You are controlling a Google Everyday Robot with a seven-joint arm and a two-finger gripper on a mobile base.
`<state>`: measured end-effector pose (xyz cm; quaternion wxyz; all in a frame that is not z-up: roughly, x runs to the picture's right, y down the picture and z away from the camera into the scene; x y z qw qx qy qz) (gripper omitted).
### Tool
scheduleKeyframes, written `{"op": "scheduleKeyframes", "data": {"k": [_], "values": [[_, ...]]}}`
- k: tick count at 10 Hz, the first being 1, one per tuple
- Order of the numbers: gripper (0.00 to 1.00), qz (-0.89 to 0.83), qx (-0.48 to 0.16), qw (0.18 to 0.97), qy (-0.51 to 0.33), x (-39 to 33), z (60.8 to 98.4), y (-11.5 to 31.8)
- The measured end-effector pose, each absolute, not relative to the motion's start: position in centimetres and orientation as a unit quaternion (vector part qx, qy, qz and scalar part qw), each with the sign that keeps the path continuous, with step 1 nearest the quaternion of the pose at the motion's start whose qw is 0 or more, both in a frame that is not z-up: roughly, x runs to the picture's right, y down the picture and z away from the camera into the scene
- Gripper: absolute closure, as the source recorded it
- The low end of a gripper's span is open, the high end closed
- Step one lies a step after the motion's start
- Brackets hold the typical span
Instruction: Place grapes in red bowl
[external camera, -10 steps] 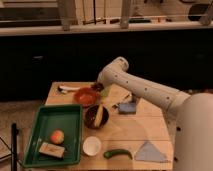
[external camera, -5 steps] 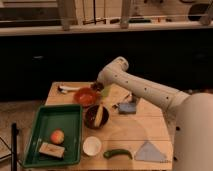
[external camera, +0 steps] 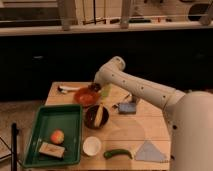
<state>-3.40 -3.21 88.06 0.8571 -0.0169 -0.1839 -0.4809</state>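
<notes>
The red bowl (external camera: 85,97) sits on the wooden table (external camera: 150,125) at the back left, an orange-red shallow dish. My gripper (external camera: 95,88) hangs at the bowl's far right rim, at the end of the white arm reaching in from the right. A small dark cluster, likely the grapes (external camera: 93,88), shows at the gripper's tip just over the bowl's rim. I cannot tell whether it is held or resting in the bowl.
A dark brown bowl (external camera: 96,116) with a yellow item stands just in front of the red bowl. A green tray (external camera: 50,131) at the left holds an apple (external camera: 57,136) and a packet. A white cup (external camera: 92,146), green pepper (external camera: 118,153), blue-grey cloth (external camera: 150,151) and blue sponge (external camera: 127,107) lie nearby.
</notes>
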Motion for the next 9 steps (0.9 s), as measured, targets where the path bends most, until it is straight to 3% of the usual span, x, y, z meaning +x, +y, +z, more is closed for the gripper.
{"op": "scheduleKeyframes", "data": {"k": [9], "values": [[1.00,-0.512,-0.025,0.836,-0.197,-7.2,88.8,-3.3]]}}
